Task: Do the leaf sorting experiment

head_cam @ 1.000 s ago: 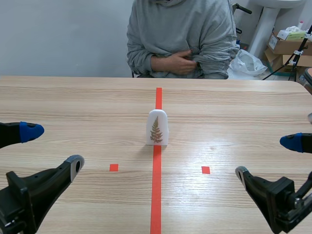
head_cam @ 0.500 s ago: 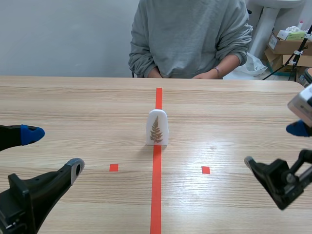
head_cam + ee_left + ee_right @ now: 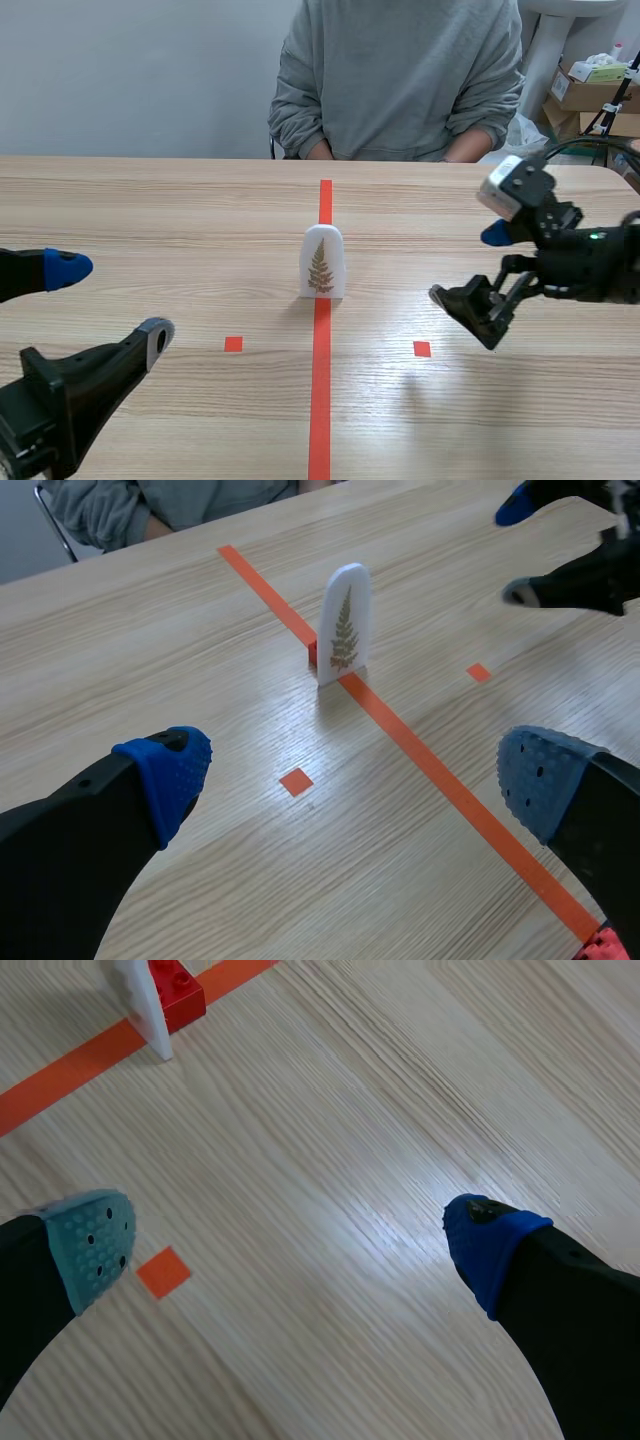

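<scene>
A white arched card with a brown fern leaf [image 3: 322,262] stands upright on the red centre line, mid-table. The left wrist view shows the leaf card [image 3: 343,624] ahead of my left gripper [image 3: 350,780], whose fingers are wide apart with nothing between them. My left gripper [image 3: 105,308] hangs high at the near left. My right gripper [image 3: 472,268] hangs open above the table to the right of the card. In the right wrist view the card's edge [image 3: 143,997] rests against a red brick [image 3: 176,985], far ahead of the open right gripper [image 3: 290,1245].
A person in a grey sweatshirt [image 3: 400,70] sits across the table, hands below its far edge. Small red squares [image 3: 233,344] [image 3: 422,349] mark the table on either side of the line. Boxes and a bag [image 3: 585,90] stand behind at the right.
My right arm has come down from the near right edge and swung in toward the card. The person has lowered the hands behind the table. The left arm has stayed in place.
</scene>
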Available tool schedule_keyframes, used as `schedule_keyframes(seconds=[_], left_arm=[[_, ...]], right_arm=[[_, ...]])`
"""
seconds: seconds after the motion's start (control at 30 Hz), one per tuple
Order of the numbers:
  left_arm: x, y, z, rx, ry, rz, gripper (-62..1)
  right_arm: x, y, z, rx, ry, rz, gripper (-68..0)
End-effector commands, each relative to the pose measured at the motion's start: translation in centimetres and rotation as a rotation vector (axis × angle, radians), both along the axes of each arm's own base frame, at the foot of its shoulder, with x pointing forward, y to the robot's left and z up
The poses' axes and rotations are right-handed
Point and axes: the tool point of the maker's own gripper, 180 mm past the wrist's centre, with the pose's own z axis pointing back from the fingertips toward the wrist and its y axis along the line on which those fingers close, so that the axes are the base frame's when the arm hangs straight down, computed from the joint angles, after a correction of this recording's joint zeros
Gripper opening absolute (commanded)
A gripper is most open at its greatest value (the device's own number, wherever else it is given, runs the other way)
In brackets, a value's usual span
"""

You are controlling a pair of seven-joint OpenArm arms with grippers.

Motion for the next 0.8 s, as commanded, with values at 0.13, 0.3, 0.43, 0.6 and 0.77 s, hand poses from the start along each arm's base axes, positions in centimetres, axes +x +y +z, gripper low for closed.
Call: schedule_keyframes(seconds=[0.13, 0.3, 0.43, 0.6, 0.77], left_arm=[[0.2, -0.3, 0.9, -0.020, -0.027, -0.003, 0.2], [0.2, -0.3, 0.9, -0.020, -0.027, -0.003, 0.2], [0.2, -0.3, 0.9, -0.018, -0.025, -0.003, 0.2], [0.2, -0.3, 0.9, -0.020, -0.028, -0.003, 0.2], [0.2, -0.3, 0.9, -0.020, -0.028, -0.003, 0.2]], right_arm=[[3.8, 5.3, 1.8, 0.096, -0.061, 0.084, -3.7], [4.8, 9.3, 1.1, 0.124, -0.046, 0.136, -3.7], [4.6, 11.9, 0.1, 0.147, -0.021, 0.167, -3.7], [3.4, 14.2, -1.3, 0.154, 0.006, 0.209, -3.7], [2.6, 15.3, -1.7, 0.147, 0.000, 0.253, -3.7]])
